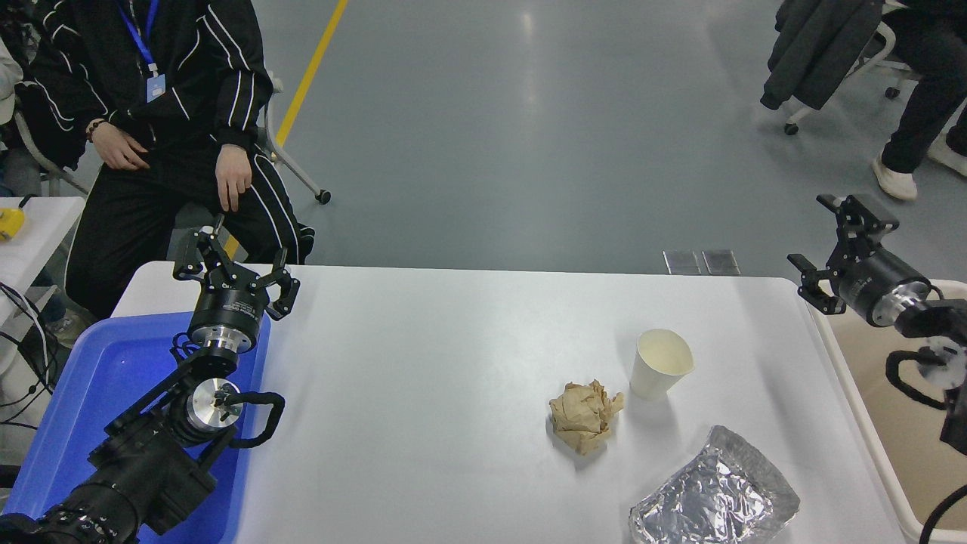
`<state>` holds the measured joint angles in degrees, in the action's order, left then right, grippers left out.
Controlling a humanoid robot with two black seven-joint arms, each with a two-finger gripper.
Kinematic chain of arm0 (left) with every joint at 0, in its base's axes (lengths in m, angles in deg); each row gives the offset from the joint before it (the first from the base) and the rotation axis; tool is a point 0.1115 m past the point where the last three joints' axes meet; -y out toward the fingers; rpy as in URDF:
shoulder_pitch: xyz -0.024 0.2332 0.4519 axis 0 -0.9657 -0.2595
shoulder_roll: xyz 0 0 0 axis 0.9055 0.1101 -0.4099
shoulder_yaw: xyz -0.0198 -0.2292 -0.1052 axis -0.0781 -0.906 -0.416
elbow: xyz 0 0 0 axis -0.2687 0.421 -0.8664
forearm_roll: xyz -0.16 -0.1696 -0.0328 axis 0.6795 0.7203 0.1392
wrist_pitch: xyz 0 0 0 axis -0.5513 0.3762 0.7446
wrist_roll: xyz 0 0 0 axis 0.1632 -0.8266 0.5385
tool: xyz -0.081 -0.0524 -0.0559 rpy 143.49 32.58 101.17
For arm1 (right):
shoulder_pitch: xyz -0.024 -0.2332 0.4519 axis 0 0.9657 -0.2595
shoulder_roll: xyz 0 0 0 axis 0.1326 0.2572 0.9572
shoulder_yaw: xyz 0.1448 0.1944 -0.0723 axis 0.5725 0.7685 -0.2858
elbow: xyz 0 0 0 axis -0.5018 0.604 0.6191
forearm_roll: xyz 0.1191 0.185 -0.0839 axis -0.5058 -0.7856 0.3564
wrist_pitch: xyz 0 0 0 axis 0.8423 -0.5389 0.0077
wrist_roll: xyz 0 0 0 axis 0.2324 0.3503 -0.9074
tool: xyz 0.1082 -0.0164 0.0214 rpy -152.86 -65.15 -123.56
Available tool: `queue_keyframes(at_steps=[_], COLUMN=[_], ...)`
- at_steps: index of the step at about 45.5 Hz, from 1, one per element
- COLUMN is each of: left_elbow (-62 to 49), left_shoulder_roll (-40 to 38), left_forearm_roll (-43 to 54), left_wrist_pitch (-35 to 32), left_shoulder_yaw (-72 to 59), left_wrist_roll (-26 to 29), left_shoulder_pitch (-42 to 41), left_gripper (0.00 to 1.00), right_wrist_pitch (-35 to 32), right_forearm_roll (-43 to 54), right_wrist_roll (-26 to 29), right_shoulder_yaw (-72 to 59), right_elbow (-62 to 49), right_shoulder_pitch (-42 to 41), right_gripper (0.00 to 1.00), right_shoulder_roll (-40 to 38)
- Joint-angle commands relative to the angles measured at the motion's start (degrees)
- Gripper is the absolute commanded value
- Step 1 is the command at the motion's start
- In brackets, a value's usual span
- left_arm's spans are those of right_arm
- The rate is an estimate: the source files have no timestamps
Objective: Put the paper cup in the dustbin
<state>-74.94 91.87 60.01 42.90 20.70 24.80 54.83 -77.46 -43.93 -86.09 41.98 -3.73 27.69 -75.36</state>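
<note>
White table point(453, 363) is filling the lower view; the paper cup point(660, 364) is standing upright on it, crumpled brown paper ball point(585, 415) at its 8 o'clock. Right gripper point(831, 240) is hovering at the cup's 2 o'clock, fingers spread wide, over the dustbin point(854, 393) rim. Left gripper point(233, 266) is sitting parked, fingers wide, above the blue tray point(83, 400).

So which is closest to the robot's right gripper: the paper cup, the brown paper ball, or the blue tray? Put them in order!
From the right gripper, in the head view:
1. Paper cup, standing right of the table's middle.
2. Crumpled brown paper ball, just left of and nearer than the cup.
3. Blue tray, far away at the table's left edge.
</note>
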Motion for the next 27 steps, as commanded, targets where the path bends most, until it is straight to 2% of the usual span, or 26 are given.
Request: queue_keyframes(at_steps=[1,7,13,18,27], left_elbow=[0.0,0.0,0.0,0.0,0.0], left_shoulder_roll=[0.0,0.0,0.0,0.0,0.0], left_forearm_roll=[0.0,0.0,0.0,0.0,0.0], left_wrist_pitch=[0.0,0.0,0.0,-0.1,0.0], left_shoulder_yaw=[0.0,0.0,0.0,0.0,0.0], left_wrist_roll=[0.0,0.0,0.0,0.0,0.0], left_shoulder_pitch=[0.0,0.0,0.0,0.0,0.0], left_gripper=[1.00,1.00,1.00,1.00,1.00], right_wrist_pitch=[-0.6,-1.9,-6.4,-6.8,-6.8], right_forearm_roll=[4.1,11.9,18.2,18.7,19.1], right_wrist_roll=[-0.2,-4.2,-8.5,-8.7,-8.6], right_shoulder_yaw=[-25.6,-33.6,-34.5,-34.7,-35.0], right_elbow=[-0.2,0.2,0.4,0.4,0.1], right_shoulder_pitch=[-7.2,-12.0,-17.5,-20.6,-21.3], right_gripper=[1.00,1.00,1.00,1.00,1.00], right_shoulder_roll=[0.2,0.4,1.5,3.8,7.8])
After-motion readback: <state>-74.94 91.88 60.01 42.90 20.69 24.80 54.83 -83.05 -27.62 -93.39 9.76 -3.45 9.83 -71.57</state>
